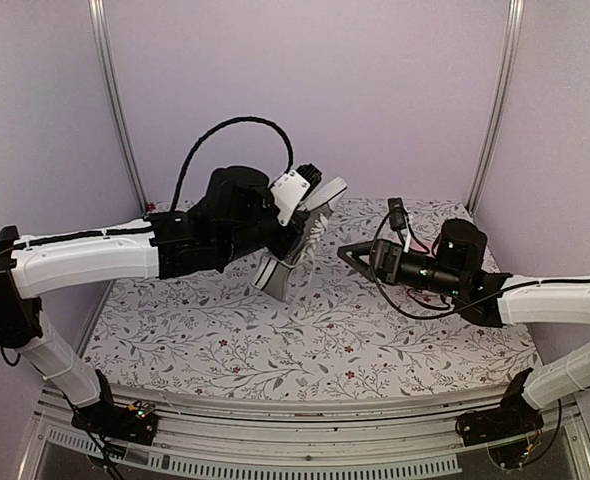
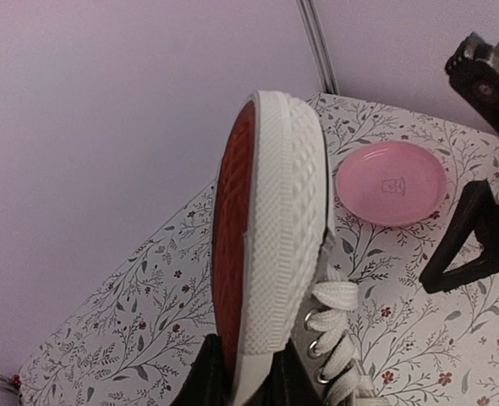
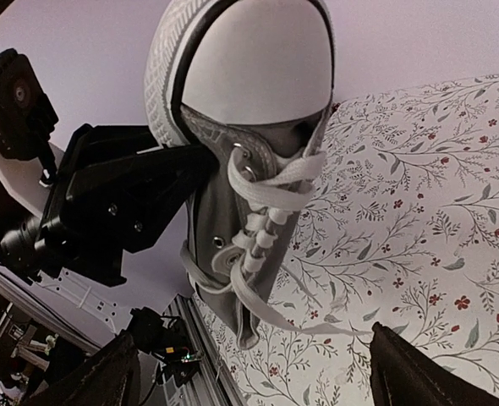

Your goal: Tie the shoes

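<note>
The grey sneaker [image 1: 300, 238] with white sole and toe cap is held up off the table, tilted, toe up. My left gripper [image 2: 251, 385] is shut on its sole edge, and the red-brown sole [image 2: 233, 228] and white laces [image 2: 334, 326] show in the left wrist view. My right gripper [image 1: 347, 252] is open just right of the shoe. In the right wrist view the shoe [image 3: 233, 135] hangs in front of the right gripper [image 3: 249, 376]. A loose lace end [image 3: 317, 317] trails from the shoe to the right fingertip [image 3: 402, 368].
A pink round plate [image 2: 391, 182] lies on the floral tablecloth [image 1: 305, 340] at the back, beyond the shoe. Purple walls and metal corner posts [image 1: 115, 100] close in the back and sides. A black cable [image 1: 225, 135] loops above the left arm.
</note>
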Controlling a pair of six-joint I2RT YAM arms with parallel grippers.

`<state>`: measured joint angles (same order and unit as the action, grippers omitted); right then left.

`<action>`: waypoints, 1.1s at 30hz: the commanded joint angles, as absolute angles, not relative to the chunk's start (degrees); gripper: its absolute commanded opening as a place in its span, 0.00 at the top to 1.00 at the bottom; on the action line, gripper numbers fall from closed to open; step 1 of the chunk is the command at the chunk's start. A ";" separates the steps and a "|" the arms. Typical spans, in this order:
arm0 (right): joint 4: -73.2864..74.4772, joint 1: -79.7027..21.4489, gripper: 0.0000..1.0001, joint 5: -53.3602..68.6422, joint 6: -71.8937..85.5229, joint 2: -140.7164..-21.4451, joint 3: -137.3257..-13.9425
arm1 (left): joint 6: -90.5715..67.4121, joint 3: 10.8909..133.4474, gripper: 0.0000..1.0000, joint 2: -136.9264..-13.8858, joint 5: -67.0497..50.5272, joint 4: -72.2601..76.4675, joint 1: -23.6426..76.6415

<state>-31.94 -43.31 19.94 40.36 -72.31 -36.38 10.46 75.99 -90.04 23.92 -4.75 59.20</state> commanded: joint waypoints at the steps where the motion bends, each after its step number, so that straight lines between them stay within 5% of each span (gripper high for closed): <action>1: -36.99 -46.24 0.07 15.36 42.25 -80.68 -42.53 | 3.68 76.55 1.00 -89.50 23.66 -0.14 60.13; 11: -34.91 -51.45 0.20 12.69 39.23 -94.48 -52.86 | -2.12 72.75 1.00 -88.68 25.07 3.23 60.08; 16: -30.25 -52.19 0.35 8.76 39.57 -97.73 -54.07 | -2.88 71.37 1.00 -87.43 25.81 5.49 59.81; 27: -28.73 -52.22 0.40 8.66 41.18 -99.29 -47.48 | -6.63 68.10 1.00 -82.57 23.73 6.53 54.58; 33: -28.05 -52.28 0.52 8.00 39.61 -100.00 -49.35 | -7.52 66.10 1.00 -81.27 21.75 7.97 53.91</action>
<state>-29.91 -52.27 9.69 40.93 -99.24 -48.58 -6.09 66.87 -84.38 23.07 0.75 54.63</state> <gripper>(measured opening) 0.509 0.108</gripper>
